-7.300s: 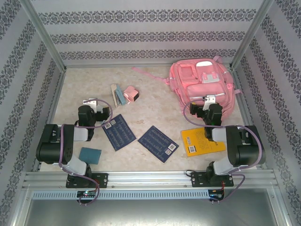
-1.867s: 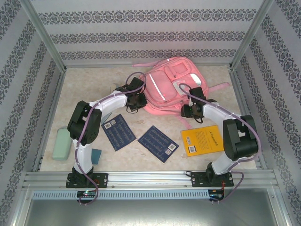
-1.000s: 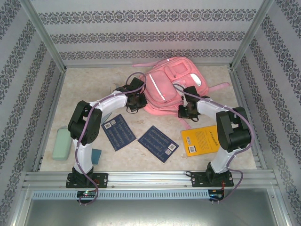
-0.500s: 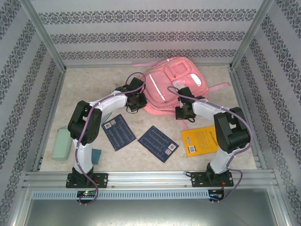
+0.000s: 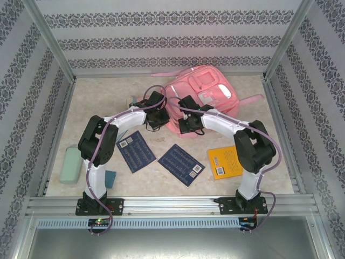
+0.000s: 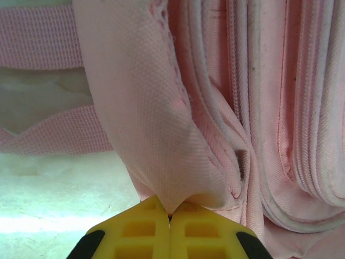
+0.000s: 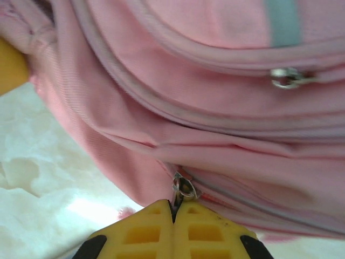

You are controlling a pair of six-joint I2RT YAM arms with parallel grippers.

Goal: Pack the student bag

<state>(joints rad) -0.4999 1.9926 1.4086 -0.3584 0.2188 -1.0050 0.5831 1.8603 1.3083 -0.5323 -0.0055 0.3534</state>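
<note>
In the top view the right arm covered the right part of the yellow book (image 5: 223, 163), and the left arm hid part of a small teal pad (image 5: 110, 178). The left hand's (image 6: 170, 215) fingers ran off the bottom of its wrist view, as did the right hand's (image 7: 173, 205), whose closed tips hid the zipper pull's (image 7: 184, 188) lower end. The student bag (image 7: 215, 118) overran both wrist views.

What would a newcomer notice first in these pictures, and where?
The big pink student bag at the far middle of the table draws the eye. At its near edge the left gripper is shut on a fold of its fabric, and the right gripper pinches a zip pull. Nearer lie a yellow book and two dark blue booklets.
</note>
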